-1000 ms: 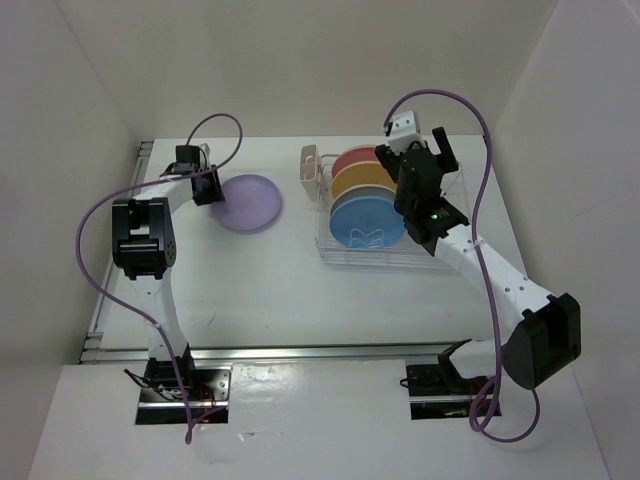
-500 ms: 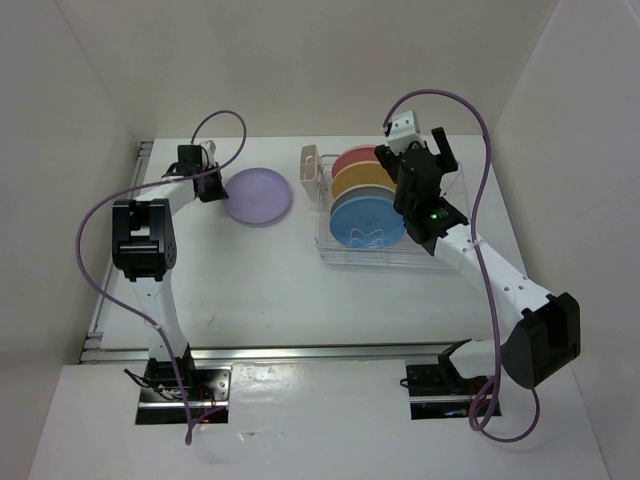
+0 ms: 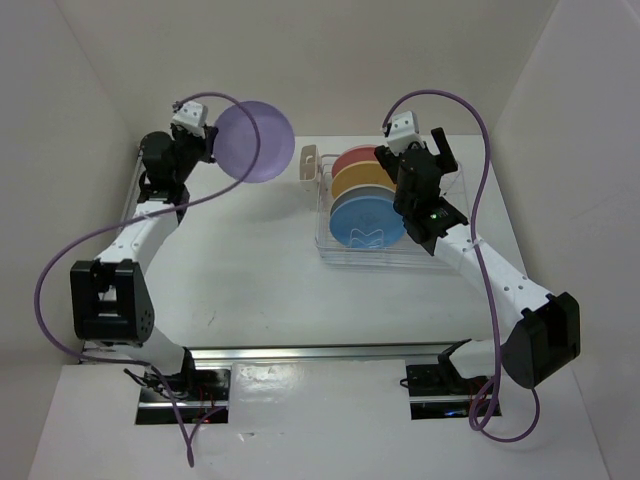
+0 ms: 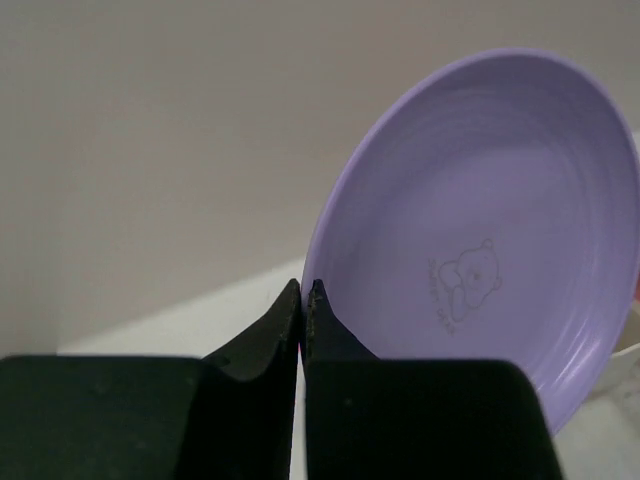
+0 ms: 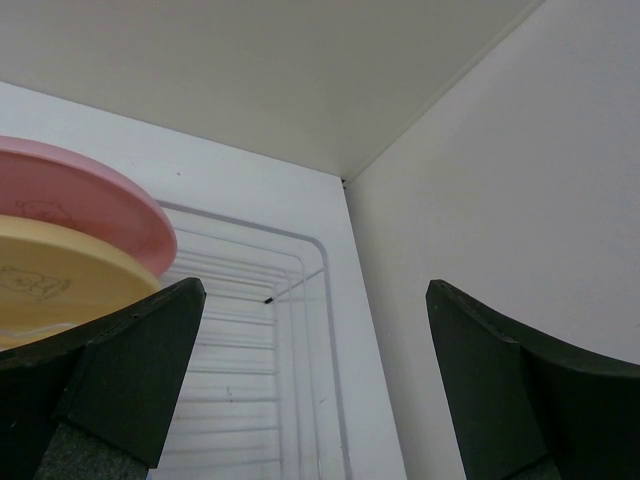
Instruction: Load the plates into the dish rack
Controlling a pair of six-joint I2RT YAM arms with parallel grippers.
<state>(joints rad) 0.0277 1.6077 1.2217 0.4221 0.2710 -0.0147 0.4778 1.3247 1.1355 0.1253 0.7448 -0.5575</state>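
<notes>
Grips lavender plate rim with left gripper, aloft left of rack, right gripper spread empty; next needs slotting upright, probably beside blue plate.

Lavender plate: smooth plastic, satin sheen, faint concentric rings, pale printed bear. Pink plate and cream plate: same smooth plastic. Dish rack: clear shiny plastic. Left gripper: matt black plastic. Table: matt white.
</notes>
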